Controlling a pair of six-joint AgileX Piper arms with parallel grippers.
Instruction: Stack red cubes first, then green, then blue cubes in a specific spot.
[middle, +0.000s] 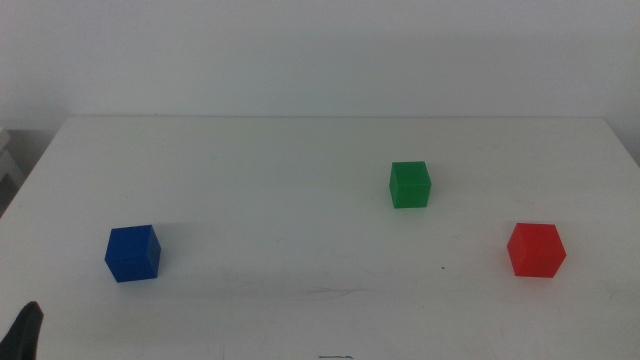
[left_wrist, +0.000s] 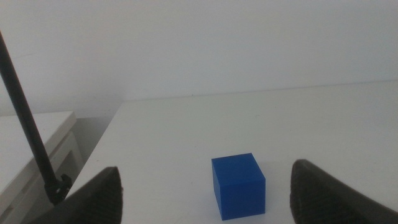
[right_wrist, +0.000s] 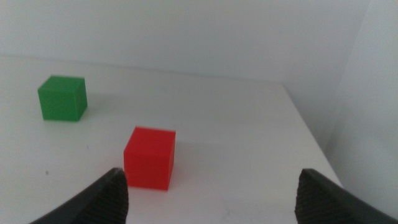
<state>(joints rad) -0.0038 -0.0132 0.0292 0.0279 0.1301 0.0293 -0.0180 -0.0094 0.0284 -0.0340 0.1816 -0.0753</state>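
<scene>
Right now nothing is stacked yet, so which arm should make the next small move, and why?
Probably the right gripper: ease it forward and down over the red cube. Red goes first, and it sits alone on the table just ahead of those open jaws, apart from the green cube. The left gripper faces the blue cube, which goes last.

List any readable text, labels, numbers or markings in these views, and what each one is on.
None readable in any view.
red cube: plain faces, no print.
green cube: plain faces, no print.
blue cube: plain faces, no print.
white table: unmarked; only a faint dark speck and scuff line near the front edge, not text.
</scene>
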